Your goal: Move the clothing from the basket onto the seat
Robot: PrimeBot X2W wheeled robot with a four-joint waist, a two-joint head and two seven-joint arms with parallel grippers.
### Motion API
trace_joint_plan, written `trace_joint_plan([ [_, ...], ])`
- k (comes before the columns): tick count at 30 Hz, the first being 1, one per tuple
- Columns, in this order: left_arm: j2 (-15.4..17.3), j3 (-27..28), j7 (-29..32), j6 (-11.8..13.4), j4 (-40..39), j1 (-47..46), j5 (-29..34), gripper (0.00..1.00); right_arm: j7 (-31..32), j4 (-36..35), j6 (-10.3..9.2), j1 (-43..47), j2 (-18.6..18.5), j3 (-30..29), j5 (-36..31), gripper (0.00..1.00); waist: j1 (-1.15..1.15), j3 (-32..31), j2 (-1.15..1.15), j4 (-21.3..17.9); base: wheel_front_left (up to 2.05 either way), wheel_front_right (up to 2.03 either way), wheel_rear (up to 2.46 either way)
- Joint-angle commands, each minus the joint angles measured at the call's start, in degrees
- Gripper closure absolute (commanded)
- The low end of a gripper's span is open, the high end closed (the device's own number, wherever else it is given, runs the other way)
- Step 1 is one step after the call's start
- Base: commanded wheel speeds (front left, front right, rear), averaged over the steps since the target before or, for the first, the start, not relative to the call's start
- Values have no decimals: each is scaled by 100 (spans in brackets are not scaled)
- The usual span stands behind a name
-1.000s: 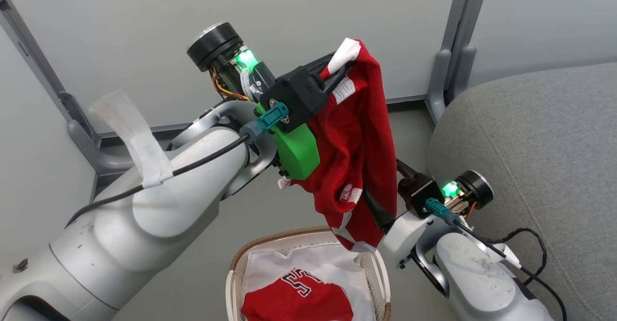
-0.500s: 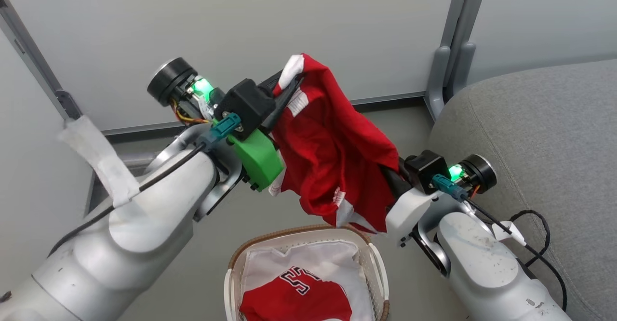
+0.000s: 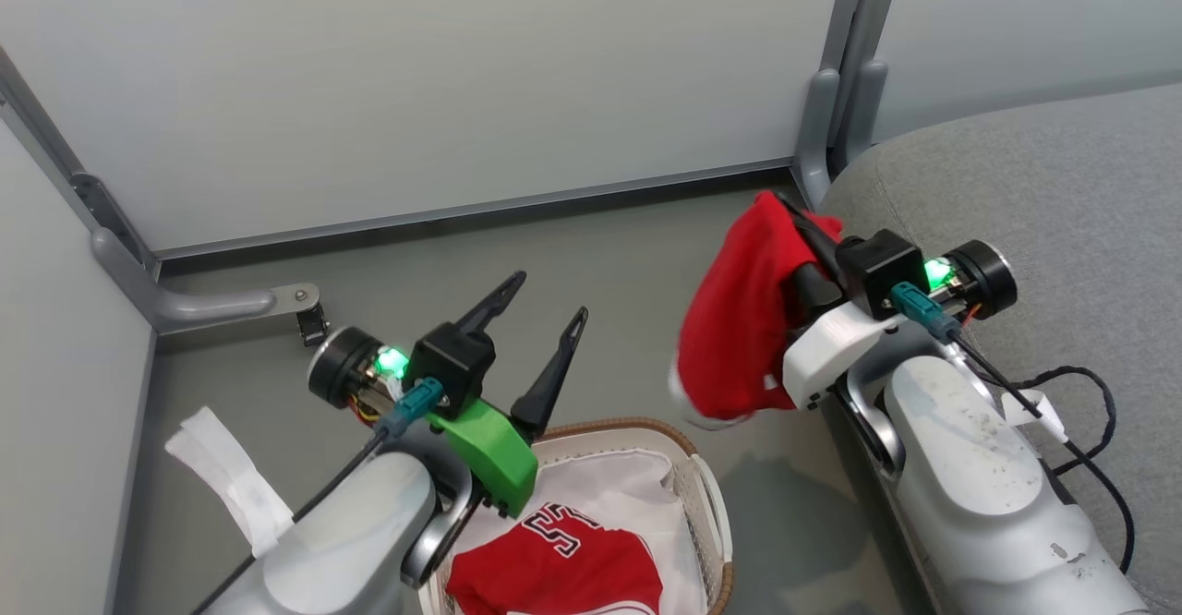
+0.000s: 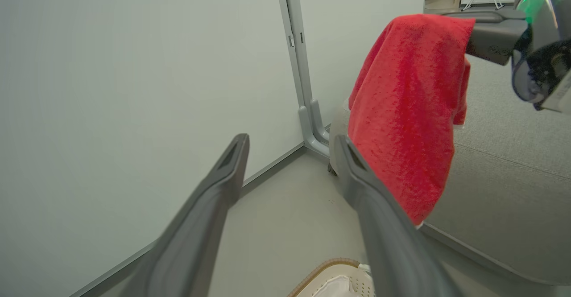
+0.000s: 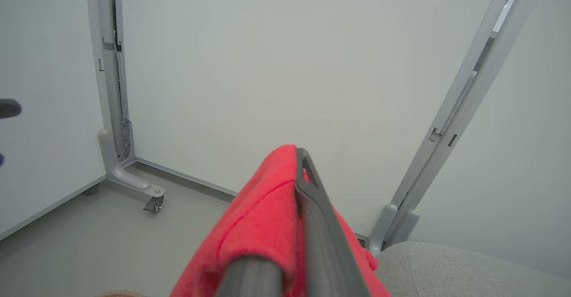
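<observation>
Dangling from my right gripper point(image 3: 783, 211), the red garment point(image 3: 739, 338) is hanging in loose folds in the air, a thin white edge showing along its lowest fold. It is sitting up off the floor point(image 3: 600, 246), just beside the rounded edge of the seat point(image 3: 1062, 190) and to the right of the basket point(image 3: 637, 426), touching neither that I can see. I am watching the right gripper's two dark fingers pressing together on the cloth. In the right wrist view one finger point(image 5: 308, 185) is lying along the top of the red fabric, and the jaws are closed on it.

Below and to the left, the red-and-white jersey point(image 3: 554, 569) is lying in the basket on the white liner point(image 3: 609, 486), numerals facing up.

My left gripper point(image 3: 549, 294) is hovering over the basket's left rim with its fingers spread wide apart and pointing up toward the wall panels point(image 3: 416, 70). Nothing is between them. In the left wrist view I am seeing the red garment past the open fingers, draped over the other arm's dark finger, with the grey seat behind it.
</observation>
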Motion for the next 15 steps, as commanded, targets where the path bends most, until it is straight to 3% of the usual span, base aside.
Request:
trace_joint_plan([
  [1, -54, 11, -48, 21, 33, 173, -38, 0, -4, -62, -8, -44, -57, -74, -43, 100, 0, 21, 0, -18, 0, 0, 0],
  [15, -626, 535, -84, -109, -116, 1200, 241, 0, -4, -691, -8, 489, -297, -736, -226, 100, 0, 201, 0, -513, 0, 0, 0],
])
